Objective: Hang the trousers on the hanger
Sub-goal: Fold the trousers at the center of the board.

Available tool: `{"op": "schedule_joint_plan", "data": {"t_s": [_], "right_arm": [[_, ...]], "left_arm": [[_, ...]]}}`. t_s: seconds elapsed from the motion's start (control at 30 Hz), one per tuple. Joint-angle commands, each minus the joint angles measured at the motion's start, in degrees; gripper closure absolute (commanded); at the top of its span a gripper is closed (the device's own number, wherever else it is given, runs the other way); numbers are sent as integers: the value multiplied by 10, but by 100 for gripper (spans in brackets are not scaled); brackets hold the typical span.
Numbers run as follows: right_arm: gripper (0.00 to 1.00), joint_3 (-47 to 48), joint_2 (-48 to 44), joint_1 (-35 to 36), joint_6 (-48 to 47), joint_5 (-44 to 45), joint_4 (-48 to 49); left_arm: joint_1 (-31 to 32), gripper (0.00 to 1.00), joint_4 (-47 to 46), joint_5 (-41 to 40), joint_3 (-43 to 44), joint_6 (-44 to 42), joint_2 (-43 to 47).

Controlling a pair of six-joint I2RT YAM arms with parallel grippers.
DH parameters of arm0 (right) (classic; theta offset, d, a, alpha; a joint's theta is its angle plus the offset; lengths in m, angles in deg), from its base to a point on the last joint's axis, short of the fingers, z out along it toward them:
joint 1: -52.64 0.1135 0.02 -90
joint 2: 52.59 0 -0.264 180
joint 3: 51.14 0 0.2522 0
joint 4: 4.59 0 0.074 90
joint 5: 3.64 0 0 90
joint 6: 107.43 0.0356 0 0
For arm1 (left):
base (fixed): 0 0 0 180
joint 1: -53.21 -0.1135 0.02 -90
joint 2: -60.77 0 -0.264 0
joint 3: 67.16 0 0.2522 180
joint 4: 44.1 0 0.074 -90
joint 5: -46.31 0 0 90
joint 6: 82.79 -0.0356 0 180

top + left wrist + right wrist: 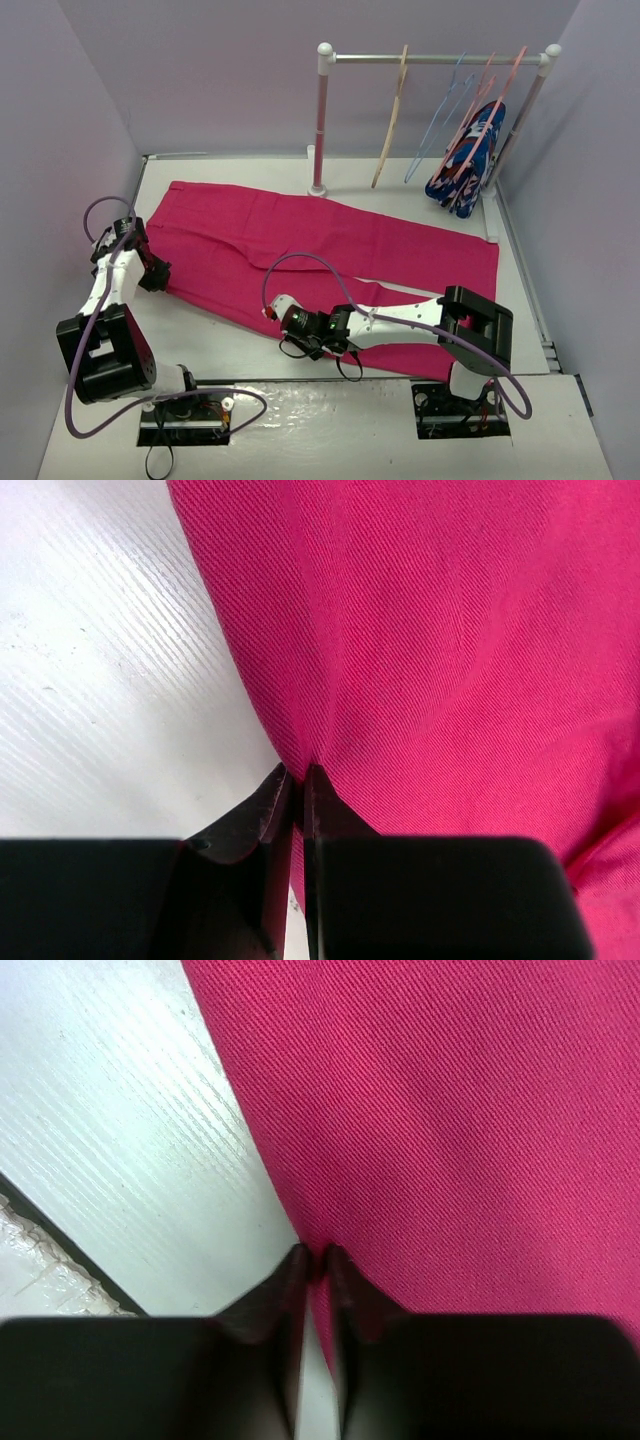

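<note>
Left end effector [297, 777]: I am pinching the trousers [450, 630] edge.
Right end effector [316, 1257]: I am pinching that edge too.

You have the trousers [330, 250] spread flat across the white table [230, 345], wider end to the left and both legs running right. Your left gripper [158, 273] sits on the cloth's near left edge. Your right gripper [270, 310] meets the near edge further along. At the back stands a clothes rack [322, 110], its left post just beside the cloth. From its rail hang a pale wooden hanger [390, 125], a blue wire hanger [438, 130], salmon-pink hangers [497, 85] and a blue patterned garment [466, 155].
</note>
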Motion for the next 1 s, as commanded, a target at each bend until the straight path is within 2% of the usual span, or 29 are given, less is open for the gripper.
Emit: {"op": "schedule_joint_plan", "data": {"t_s": [0.0, 0.2, 0.5, 0.67, 0.77, 0.97], "right_arm": [[99, -2, 12, 3, -2, -8, -32], [100, 15, -15, 9, -8, -32, -65], [100, 100, -83, 39, 2, -70, -183], [100, 147, -106, 42, 4, -43, -254], [100, 178, -115, 26, -2, -1, -300], [100, 255, -104, -75, -58, 53, -331]], "left_arm": [[-14, 100, 16, -17, 55, -24, 47], [-33, 100, 59, -18, 97, -52, 95], [-47, 100, 149, -112, 144, -103, 180], [-57, 100, 167, -144, 171, -120, 194], [-57, 100, 164, -161, 192, -128, 184], [-56, 100, 128, -137, 208, -122, 126]]}}
